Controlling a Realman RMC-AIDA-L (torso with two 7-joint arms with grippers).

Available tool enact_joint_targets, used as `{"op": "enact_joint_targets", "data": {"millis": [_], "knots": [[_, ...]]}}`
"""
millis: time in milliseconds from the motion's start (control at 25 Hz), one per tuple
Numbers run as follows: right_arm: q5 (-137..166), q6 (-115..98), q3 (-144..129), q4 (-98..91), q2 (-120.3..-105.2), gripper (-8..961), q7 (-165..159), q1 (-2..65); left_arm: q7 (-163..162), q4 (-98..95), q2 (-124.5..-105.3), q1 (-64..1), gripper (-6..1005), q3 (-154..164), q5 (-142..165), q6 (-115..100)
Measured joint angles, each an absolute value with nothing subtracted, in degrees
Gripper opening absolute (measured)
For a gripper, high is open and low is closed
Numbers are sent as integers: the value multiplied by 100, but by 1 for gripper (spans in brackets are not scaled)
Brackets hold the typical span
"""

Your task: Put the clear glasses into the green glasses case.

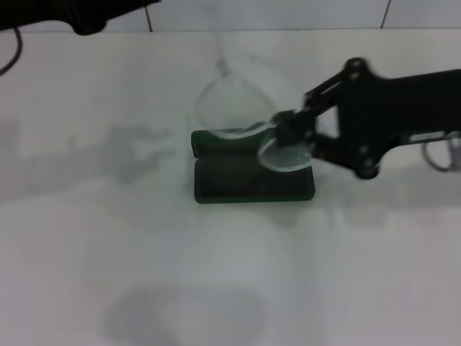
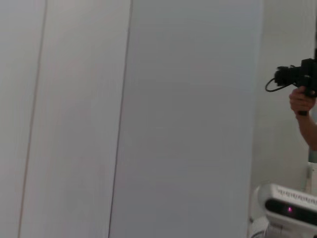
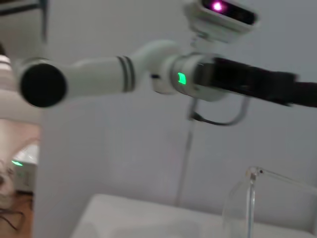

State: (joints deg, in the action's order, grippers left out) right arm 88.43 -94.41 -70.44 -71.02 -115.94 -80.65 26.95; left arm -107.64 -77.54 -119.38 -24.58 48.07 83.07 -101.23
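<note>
My right claw (image 1: 282, 130) pinches the clear glasses (image 1: 234, 108) over the open green glasses case (image 1: 252, 173); seating them remains.

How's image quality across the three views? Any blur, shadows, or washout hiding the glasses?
Head view: soft overall, right gripper smeared; the clear glasses nearly vanish against the pale table, readable only over the green glasses case; faint shadows blotch the table. Right wrist view: blurred, one glasses arm visible. Left wrist view: mostly a flat grey wall; a hand-held camera at the right edge, a white robot part at the bottom right.
</note>
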Motion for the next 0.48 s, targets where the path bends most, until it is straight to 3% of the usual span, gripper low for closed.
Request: {"op": "enact_joint_targets", "data": {"millis": [360,480], "knots": [[8132,-9423,-7493,-6387,-11601,66,-7375,3046,-10309,-7220,-11910,-2683,304,5010,8396,-10133],[7931,-9478,-7495,-6386,-11602,66,-7234,3045,-10196,-7147,-11896,-2692,244,5039,8484,-10134]]}}
